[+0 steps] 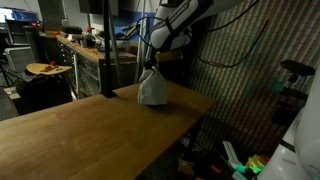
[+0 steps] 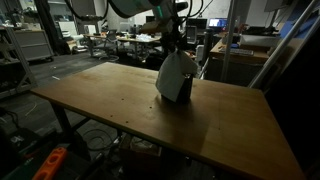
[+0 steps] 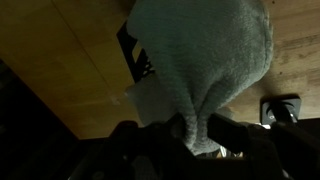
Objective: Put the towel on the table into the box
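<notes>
**While the towel hangs pinched, feed it down into the box**

Because the pincer point(image 2: 172, 48) is pressed together on the gathered top of the towel point(image 2: 173, 74), the cloth hangs straight beneath it as a narrow-necked bundle that widens toward its lower end. The box point(image 2: 187, 90) sits directly under the pincer on the worktop point(image 2: 100, 105). It shows only as a dark shape at the foot of the cloth in an exterior view. In the wrist view it is a black corner point(image 3: 133, 52) peeking out beside the pale weave point(image 3: 205, 55). How much of the towel is already inside the box cannot be told; most of the opening is hidden by the cloth itself.

The step in hand looks like the lowering and stuffing. Judged from how wide the towel's bottom spreads compared with the small box below the pincer, the main risk is cloth draping over the outside of the walls instead of going in.

- Keep the pincer centred over the box, so the bundle's bulk falls into the opening and not over one rim.
- Descend slowly and vertically; a sideways drag could tip or slide such a light box across the smooth wood.
- Let the cloth fold onto itself inside before letting go, and release low, close above the rim.
- Expect a loose edge left hanging outside; it may need a second push down from above.
</notes>
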Tool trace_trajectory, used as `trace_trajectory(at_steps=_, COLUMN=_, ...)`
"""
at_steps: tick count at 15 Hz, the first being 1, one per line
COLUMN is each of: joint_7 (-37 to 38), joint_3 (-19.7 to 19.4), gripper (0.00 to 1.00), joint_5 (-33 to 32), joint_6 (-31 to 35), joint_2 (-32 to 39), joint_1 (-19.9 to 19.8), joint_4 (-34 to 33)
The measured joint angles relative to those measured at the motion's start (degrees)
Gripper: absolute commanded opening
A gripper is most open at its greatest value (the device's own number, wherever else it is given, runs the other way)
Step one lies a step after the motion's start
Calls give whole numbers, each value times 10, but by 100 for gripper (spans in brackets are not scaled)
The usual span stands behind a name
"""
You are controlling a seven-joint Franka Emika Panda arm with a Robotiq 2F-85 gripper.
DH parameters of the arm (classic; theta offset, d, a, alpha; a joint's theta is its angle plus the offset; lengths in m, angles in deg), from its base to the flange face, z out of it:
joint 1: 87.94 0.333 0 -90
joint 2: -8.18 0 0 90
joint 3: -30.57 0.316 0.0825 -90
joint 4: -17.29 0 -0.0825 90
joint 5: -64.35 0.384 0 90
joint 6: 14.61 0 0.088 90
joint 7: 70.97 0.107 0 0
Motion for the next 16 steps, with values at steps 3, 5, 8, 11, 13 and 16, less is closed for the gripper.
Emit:
trace_trajectory(at_steps=3, joint_7=-1, joint_3=-5, gripper=14, joint_5=0, joint_6=21, joint_2=32, joint_1=-5, joint_4=0)
trace_trajectory(at_steps=5, joint_7=-5, joint_3=-9, gripper=14, joint_5=0, joint_6=35, joint_2=50, joint_1=-9, joint_4=0)
trace_trajectory(at_steps=8, joint_7=-17, joint_3=-14, gripper=14, joint_5=2, joint_6=49, joint_2=68, joint_1=-16, joint_4=0)
trace_trajectory(at_steps=11, joint_7=-38, joint_3=-14, gripper=14, joint_5=9, joint_6=53, joint_2=77, joint_1=-23, joint_4=2)
trace_trajectory(at_steps=13, joint_7=-51, joint_3=-14, gripper=14, joint_5=16, joint_6=53, joint_2=80, joint_1=-24, joint_4=5)
trace_trajectory(at_steps=16, joint_7=-77, joint_3=-5, gripper=14, joint_5=39, joint_6=53, joint_2=84, joint_1=-24, joint_4=7)
